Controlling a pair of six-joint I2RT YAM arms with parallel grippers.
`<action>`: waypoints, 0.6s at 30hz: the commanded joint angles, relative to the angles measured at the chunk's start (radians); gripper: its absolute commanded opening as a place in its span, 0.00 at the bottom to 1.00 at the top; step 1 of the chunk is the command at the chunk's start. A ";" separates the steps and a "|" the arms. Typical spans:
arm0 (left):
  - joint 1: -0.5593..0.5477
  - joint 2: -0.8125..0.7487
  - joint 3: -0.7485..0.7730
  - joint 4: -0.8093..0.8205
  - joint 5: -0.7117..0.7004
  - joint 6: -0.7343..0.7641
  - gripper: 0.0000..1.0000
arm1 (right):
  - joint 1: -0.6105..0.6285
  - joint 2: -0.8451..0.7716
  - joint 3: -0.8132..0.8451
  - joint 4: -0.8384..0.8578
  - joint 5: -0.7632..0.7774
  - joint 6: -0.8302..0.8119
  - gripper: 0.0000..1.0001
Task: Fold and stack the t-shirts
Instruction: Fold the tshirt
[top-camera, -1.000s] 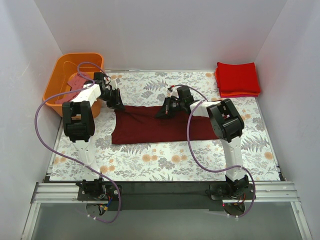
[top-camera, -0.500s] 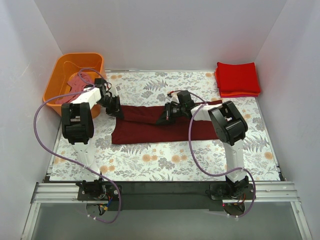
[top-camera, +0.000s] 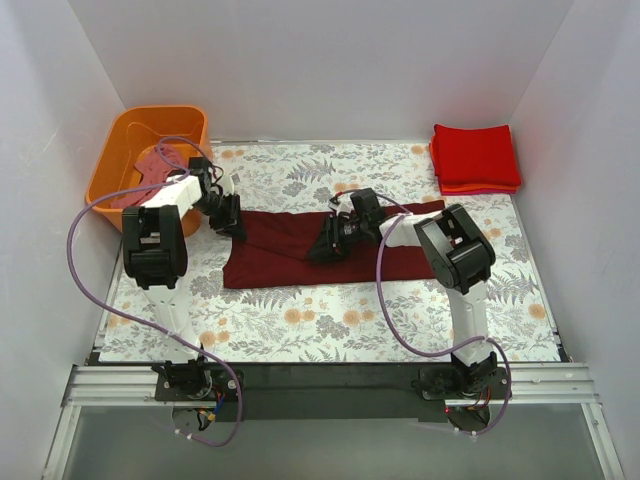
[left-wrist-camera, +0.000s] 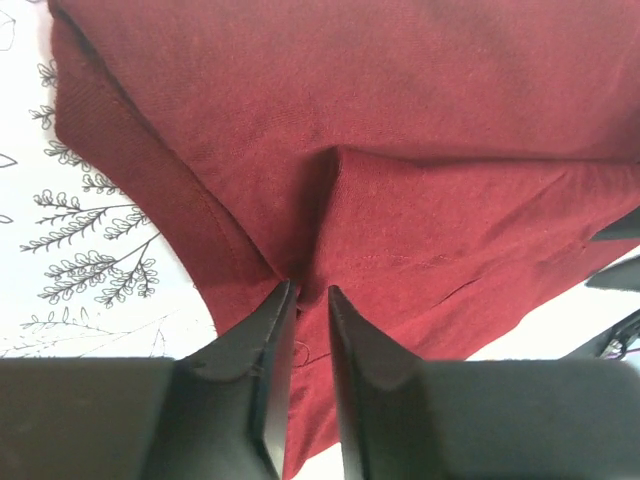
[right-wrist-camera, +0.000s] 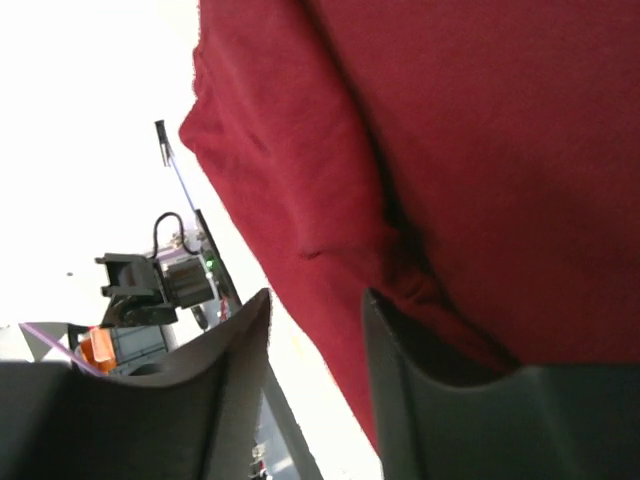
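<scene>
The maroon shirt (left-wrist-camera: 420, 110) runs past the edges of both wrist views, and from above the left arm (top-camera: 165, 197) and tub (top-camera: 100, 185) wall hide part of the pink shirt (top-camera: 150, 162).

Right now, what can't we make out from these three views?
- Orange tub contents, top view: the left arm covers part of the pink cloth inside.
- Red stack, top view: too small to count shirts.
- Right gripper, right wrist view: the maroon t-shirt shows in part of the open gap, so whether any lies between the fingers is unclear.

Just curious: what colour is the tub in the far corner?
The tub is orange; top view shows it best.
</scene>
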 joint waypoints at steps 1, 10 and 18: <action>0.003 -0.129 -0.006 0.025 0.017 0.013 0.22 | -0.006 -0.097 0.033 -0.034 -0.050 -0.088 0.52; -0.069 -0.189 -0.040 0.106 0.037 -0.012 0.21 | -0.046 -0.196 0.127 -0.405 -0.015 -0.520 0.35; -0.154 -0.125 -0.050 0.209 0.073 -0.114 0.17 | -0.030 -0.110 0.264 -0.436 -0.043 -0.564 0.29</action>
